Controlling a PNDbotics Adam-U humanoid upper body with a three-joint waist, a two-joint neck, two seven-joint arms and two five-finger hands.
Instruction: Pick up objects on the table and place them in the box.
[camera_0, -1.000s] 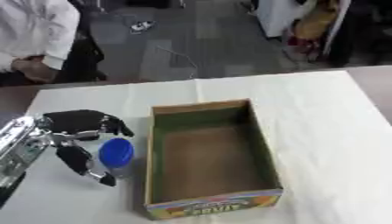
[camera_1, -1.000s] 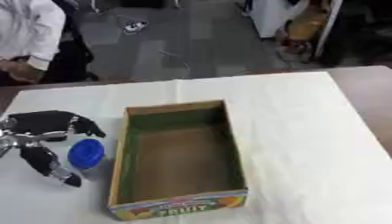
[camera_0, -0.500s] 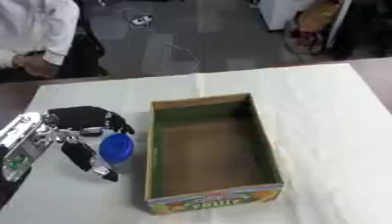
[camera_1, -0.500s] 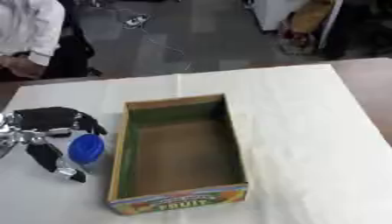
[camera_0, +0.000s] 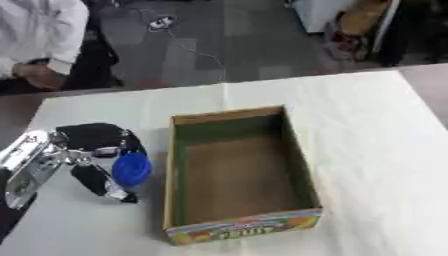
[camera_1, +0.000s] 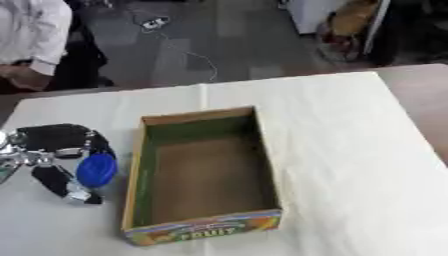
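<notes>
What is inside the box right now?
Nothing that shows: the box has a bare brown floor and green inner walls. The near wall hides a strip of floor just behind it. The blue thing is outside, in the left hand.

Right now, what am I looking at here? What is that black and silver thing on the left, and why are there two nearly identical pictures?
Both pictures come from the two eyes of a camera in a humanoid robot's head, looking down at a white-covered table. The black and silver thing is the robot's left hand; its fingers curl around a blue round object. Beside it stands an open cardboard box, with nothing visible inside. The right hand is not in view.
</notes>
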